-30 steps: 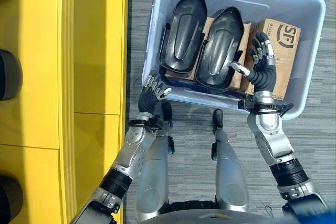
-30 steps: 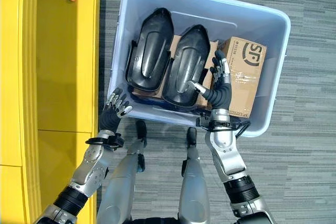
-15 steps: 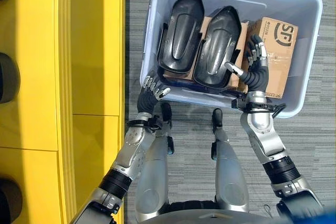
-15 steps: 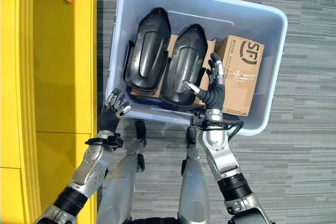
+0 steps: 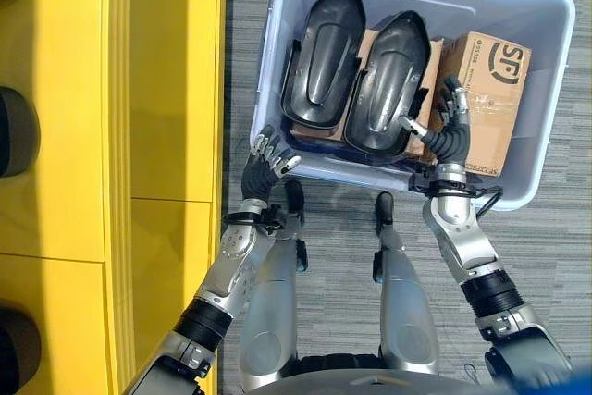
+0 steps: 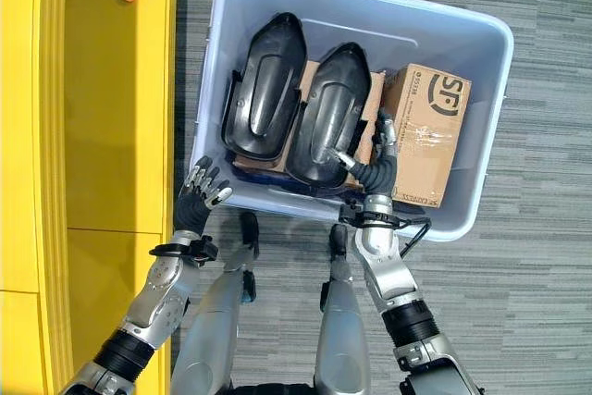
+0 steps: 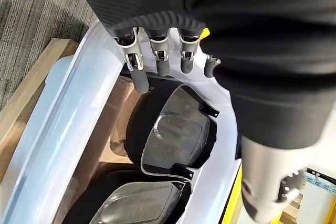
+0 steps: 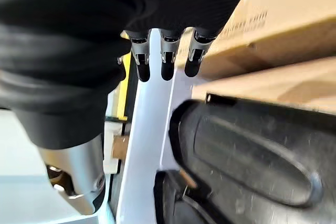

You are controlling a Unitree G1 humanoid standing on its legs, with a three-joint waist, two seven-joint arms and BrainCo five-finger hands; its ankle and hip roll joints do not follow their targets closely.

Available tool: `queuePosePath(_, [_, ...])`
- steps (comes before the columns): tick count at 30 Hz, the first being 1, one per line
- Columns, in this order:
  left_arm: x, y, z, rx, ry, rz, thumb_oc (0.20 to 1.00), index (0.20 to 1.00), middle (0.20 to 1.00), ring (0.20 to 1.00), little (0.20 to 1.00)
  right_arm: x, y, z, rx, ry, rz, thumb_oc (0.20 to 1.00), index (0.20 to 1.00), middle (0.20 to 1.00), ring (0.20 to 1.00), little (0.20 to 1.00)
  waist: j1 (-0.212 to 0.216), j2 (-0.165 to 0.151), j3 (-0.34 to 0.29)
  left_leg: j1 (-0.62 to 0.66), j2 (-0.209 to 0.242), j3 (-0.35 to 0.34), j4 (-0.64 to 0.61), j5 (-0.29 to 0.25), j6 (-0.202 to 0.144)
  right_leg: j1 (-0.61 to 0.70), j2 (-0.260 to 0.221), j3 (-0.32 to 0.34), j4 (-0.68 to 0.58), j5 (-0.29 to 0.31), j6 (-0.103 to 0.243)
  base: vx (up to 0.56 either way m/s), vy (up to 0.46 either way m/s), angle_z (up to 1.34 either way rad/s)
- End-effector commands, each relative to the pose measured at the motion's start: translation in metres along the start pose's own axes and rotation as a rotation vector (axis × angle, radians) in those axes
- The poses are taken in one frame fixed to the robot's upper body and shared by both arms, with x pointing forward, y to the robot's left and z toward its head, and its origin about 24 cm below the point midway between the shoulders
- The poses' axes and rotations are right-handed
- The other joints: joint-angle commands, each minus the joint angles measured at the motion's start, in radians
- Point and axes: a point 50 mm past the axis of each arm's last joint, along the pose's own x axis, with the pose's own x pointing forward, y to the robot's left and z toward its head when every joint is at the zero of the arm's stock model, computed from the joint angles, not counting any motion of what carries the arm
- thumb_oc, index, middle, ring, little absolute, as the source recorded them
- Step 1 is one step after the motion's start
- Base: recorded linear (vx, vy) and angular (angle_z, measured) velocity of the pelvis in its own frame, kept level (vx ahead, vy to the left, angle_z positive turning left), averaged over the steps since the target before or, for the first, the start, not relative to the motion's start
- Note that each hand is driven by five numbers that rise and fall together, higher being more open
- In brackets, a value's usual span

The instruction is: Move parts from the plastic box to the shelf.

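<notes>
Fingers of the left hand (image 5: 269, 156) spread loosely at the plastic box's (image 5: 541, 90) near left corner, holding nothing. Two black parts (image 5: 324, 57) lie inside the box; the right hand (image 5: 448, 131) reaches between the right-hand part (image 5: 387, 85) and a cardboard carton (image 5: 488, 99), fingers straight, gripping nothing.

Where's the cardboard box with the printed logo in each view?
Left eye view: cardboard box at the right end of the plastic bin, just past the right hand.
Right eye view: same spot, right end of the bin.
Left wrist view: no logo box to be made out.
Right wrist view: tan box past the fingers.
Shared landmark: the black part beside the box.
</notes>
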Motion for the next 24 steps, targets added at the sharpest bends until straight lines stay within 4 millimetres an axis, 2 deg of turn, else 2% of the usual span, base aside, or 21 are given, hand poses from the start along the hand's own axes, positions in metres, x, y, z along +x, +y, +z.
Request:
queuePosePath(1, [-0.004, 0.003, 0.018, 0.022, -0.092, -0.01, 1.0, 1.0, 1.0, 1.0, 1.0, 0.006, -0.013, 0.021, 0.0, -0.119, -0.063, 1.0, 1.0, 1.0, 1.0, 1.0, 0.009, 0.001, -0.034, -0.015, 0.091, -0.035, 0.103, -0.065, -0.072, -0.059, -0.061, 0.027, 0.096, 0.058, 0.017, 0.0, 0.0, 0.0])
queuePosePath(12, [-0.004, 0.002, 0.018, 0.021, -0.091, -0.016, 1.0, 1.0, 1.0, 1.0, 1.0, 0.01, -0.015, 0.014, -0.012, -0.091, -0.1, 1.0, 1.0, 1.0, 1.0, 1.0, 0.011, 0.004, -0.034, -0.022, 0.09, -0.034, 0.105, -0.063, -0.072, -0.068, -0.061, 0.026, 0.099, 0.059, 0.017, 0.0, 0.0, 0.0])
queuePosePath(24, [-0.004, -0.001, 0.018, 0.021, -0.092, -0.025, 1.0, 1.0, 1.0, 1.0, 1.0, 0.013, -0.001, -0.006, -0.034, 0.004, -0.066, 1.0, 1.0, 1.0, 1.0, 1.0, 0.021, 0.019, -0.034, -0.056, 0.081, -0.039, 0.112, -0.061, -0.068, -0.099, -0.058, 0.029, 0.111, 0.057, 0.014, 0.0, 0.0, -0.01])
